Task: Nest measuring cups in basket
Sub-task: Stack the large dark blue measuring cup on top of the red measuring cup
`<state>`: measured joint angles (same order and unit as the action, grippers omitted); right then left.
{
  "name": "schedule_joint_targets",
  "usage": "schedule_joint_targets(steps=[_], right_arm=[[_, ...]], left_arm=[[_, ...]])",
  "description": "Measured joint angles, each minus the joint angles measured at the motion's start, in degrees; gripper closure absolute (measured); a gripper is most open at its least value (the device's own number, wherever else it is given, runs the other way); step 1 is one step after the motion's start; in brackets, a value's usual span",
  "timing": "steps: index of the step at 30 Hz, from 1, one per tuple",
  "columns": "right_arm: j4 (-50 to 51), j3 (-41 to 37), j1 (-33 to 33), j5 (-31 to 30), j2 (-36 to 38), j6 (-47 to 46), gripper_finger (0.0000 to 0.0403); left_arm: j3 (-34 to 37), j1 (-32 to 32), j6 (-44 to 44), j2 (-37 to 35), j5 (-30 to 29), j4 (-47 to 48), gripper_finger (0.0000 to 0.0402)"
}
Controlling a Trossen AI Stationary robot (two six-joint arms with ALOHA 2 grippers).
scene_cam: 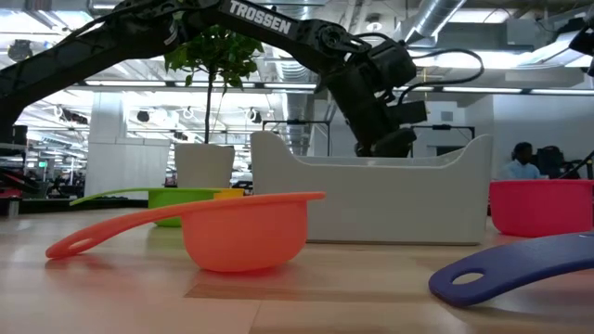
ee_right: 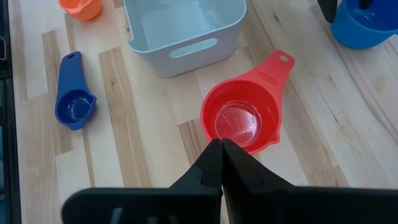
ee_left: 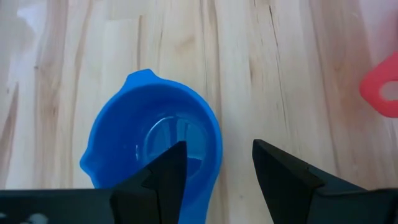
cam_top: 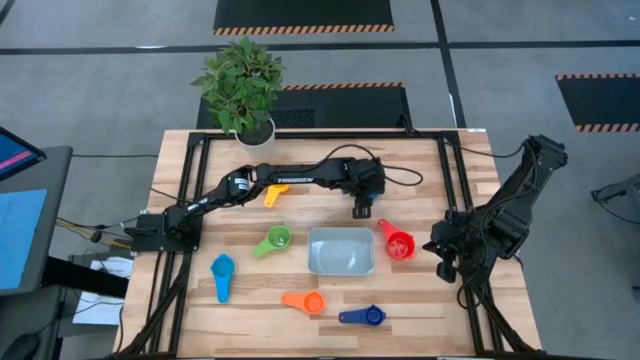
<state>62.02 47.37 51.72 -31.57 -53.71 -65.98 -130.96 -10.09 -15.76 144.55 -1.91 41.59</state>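
Pale grey-blue plastic basket (cam_top: 341,250) apparently empty | seven plastic cups loose on bench (cam_top: 420,300) | left hand (ee_left: 217,165) spread astride blue plastic cup's (ee_left: 152,143) rim | right hand (ee_right: 222,163) pressed together, empty.

Leafy potted plant (cam_top: 241,85) in white pot at the wooden table's (cam_top: 420,310) far edge.

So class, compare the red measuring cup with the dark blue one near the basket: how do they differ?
Colour: the red measuring cup is bright red; the dark blue measuring cup is navy.
Size: the red cup's bowl looks clearly wider than the dark blue cup's.
Place: in the high view the red cup lies beside the basket's right end, the dark blue cup in front of it, near the table's edge.
Both lie open side up on the table, each with a hole in its flat handle.
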Motion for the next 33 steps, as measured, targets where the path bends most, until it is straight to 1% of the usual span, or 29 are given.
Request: schedule_joint_targets(steps=[9, 13, 17, 19, 21, 23, 28, 29, 31, 33], right_arm=[[0.00, 0.00, 0.00, 0.00, 0.00, 0.00, 0.0367], [0.00, -0.01, 0.00, 0.02, 0.00, -0.02, 0.0366], [-0.51, 0.00, -0.11, 0.02, 0.00, -0.02, 0.0372], [-1.17, 0.00, -0.11, 0.02, 0.00, -0.02, 0.0377], [-1.39, 0.00, -0.11, 0.04, 0.00, -0.03, 0.0380], [-1.36, 0.00, -0.11, 0.19, 0.00, -0.03, 0.0383], [-1.36, 0.00, -0.11, 0.39, 0.00, -0.06, 0.0379], [-1.35, 0.00, -0.11, 0.39, 0.00, -0.07, 0.0376], [-1.33, 0.00, -0.11, 0.39, 0.00, -0.07, 0.0371], [-1.33, 0.00, -0.11, 0.39, -0.02, -0.05, 0.0368]], left_arm=[[0.00, 0.00, -0.04, -0.04, -0.28, -0.39, 0.0229], [0.00, 0.00, 0.01, -0.04, -0.28, 0.16, 0.0229], [0.00, -0.06, 4.47, -0.04, -2.13, -0.15, 0.0229], [0.00, -0.21, 5.68, -0.04, -1.66, -0.09, 0.0229], [0.00, -0.26, 2.79, -0.04, -0.37, 0.14, 0.0229], [0.00, -0.28, 0.22, -0.04, -0.29, 0.12, 0.0229], [0.00, -0.42, 4.56, -0.04, -0.18, -0.10, 0.0229], [0.00, -0.46, 4.41, -0.06, 0.28, 0.26, 0.0229], [0.00, -0.46, 1.31, -0.07, 0.76, 1.60, 0.0229], [0.00, -0.21, 0.31, -0.07, -0.55, 1.59, 0.0229]])
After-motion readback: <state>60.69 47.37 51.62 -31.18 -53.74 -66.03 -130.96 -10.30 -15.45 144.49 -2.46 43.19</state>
